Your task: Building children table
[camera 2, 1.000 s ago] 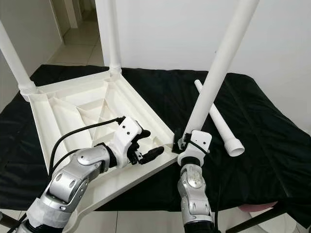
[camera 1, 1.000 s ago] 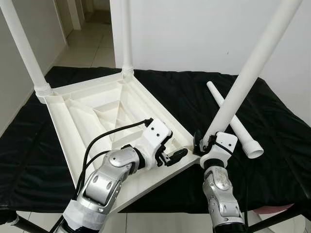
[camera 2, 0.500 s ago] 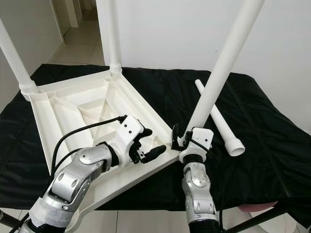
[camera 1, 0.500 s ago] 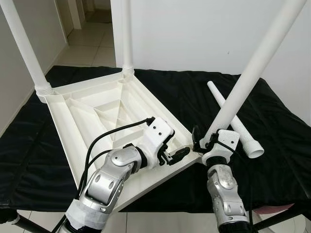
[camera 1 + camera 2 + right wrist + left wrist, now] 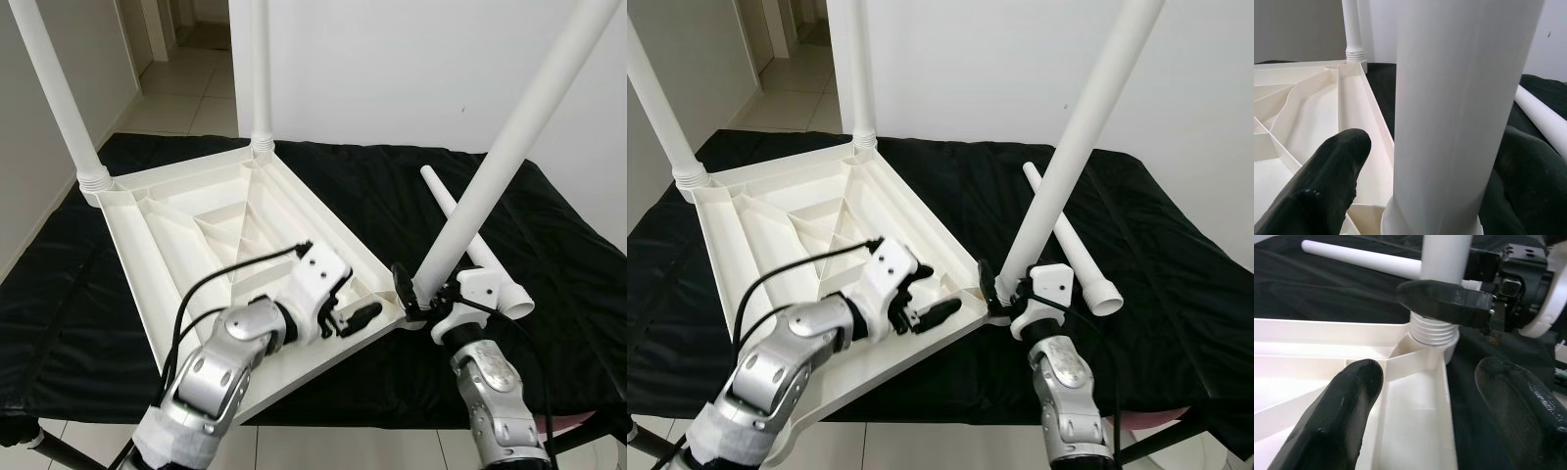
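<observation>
A white plastic table top (image 5: 186, 245) lies upside down on a black cloth. Two white legs (image 5: 64, 108) (image 5: 260, 69) stand in its far corners. A third leg (image 5: 500, 147) leans to the right, its threaded end (image 5: 1434, 330) sitting in the near right corner socket. My right gripper (image 5: 421, 294) is shut around this leg just above the socket, one finger on each side (image 5: 1337, 181). My left gripper (image 5: 351, 311) is open over the underside ribs next to that corner, touching nothing. A fourth leg (image 5: 441, 196) lies loose on the cloth to the right.
The black cloth (image 5: 323, 186) covers a low platform whose front edge runs under my arms. A white wall (image 5: 392, 69) stands behind it. A tiled corridor (image 5: 186, 88) opens at the far left. Bare cloth lies right of the loose leg.
My right wrist has swung to the right around the base of the leaning leg, still gripping it. The left gripper has stayed beside the corner. The camera has shifted slightly.
</observation>
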Available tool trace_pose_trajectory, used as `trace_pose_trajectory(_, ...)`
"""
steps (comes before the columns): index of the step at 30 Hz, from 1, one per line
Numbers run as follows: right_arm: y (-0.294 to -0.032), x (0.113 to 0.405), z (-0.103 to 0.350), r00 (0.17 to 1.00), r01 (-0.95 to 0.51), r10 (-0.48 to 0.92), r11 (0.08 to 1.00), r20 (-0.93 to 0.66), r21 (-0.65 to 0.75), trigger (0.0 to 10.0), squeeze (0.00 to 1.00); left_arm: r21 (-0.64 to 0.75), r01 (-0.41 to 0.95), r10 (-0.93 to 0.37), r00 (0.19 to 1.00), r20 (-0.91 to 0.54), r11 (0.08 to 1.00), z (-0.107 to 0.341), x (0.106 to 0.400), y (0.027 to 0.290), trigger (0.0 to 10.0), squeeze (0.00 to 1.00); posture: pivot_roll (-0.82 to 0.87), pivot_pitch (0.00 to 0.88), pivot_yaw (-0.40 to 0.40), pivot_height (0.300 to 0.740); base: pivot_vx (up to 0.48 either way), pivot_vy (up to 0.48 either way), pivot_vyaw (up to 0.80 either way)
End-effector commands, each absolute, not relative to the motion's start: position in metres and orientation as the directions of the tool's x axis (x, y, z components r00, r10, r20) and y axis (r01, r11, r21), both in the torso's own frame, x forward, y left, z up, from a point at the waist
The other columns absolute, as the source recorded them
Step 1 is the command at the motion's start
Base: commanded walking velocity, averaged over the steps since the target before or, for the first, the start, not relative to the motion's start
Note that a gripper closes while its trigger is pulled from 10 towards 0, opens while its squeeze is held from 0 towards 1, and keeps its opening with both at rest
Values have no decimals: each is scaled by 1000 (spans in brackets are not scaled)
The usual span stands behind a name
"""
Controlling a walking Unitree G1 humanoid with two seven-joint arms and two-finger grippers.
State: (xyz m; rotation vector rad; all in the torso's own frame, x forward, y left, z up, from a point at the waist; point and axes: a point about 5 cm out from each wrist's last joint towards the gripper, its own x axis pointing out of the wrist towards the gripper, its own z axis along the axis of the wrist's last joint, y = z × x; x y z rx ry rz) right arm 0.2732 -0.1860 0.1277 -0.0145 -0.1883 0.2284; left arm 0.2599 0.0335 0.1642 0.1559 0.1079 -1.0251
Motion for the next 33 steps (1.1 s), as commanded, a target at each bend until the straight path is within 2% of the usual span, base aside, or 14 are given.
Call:
trace_pose_trajectory(1, -188, 272, 126, 954, -239, 241, 970, 176, -37, 10000, 0, 89, 841, -821, 540, -187, 533, 159, 260, 33, 10000, 0, -45, 0, -17, 740, 0, 0, 0)
trace_pose_trajectory(9, -204, 283, 130, 930, -329, 341, 939, 134, -103, 10000, 0, 87, 867, -839, 497, -224, 491, 149, 253, 27, 10000, 0, -49, 0, -9, 740, 0, 0, 0)
trace_pose_trajectory(15, -208, 290, 132, 921, -354, 369, 926, 121, -132, 10000, 0, 87, 868, -840, 496, -219, 489, 150, 252, 24, 10000, 0, -47, 0, -10, 740, 0, 0, 0)
trace_pose_trajectory(23, -208, 297, 131, 910, -385, 401, 911, 101, -147, 10000, 0, 95, 864, -838, 503, -214, 494, 151, 253, 24, 10000, 0, -41, 0, -13, 740, 0, 0, 0)
trace_pose_trajectory(28, -195, 311, 130, 865, -478, 498, 855, 62, -204, 10000, 0, 104, 859, -834, 512, -205, 502, 153, 255, 22, 10000, 0, -41, 0, -16, 740, 0, 0, 0)
trace_pose_trajectory(32, -193, 313, 130, 858, -488, 510, 848, 63, -206, 10000, 0, 106, 859, -835, 512, -204, 501, 153, 255, 21, 10000, 0, -41, 0, -16, 740, 0, 0, 0)
trace_pose_trajectory(33, -190, 313, 129, 847, -507, 529, 834, 55, -217, 9451, 0, 108, 860, -836, 511, -200, 499, 154, 254, 20, 10000, 0, -39, 0, -17, 740, 0, 0, 0)
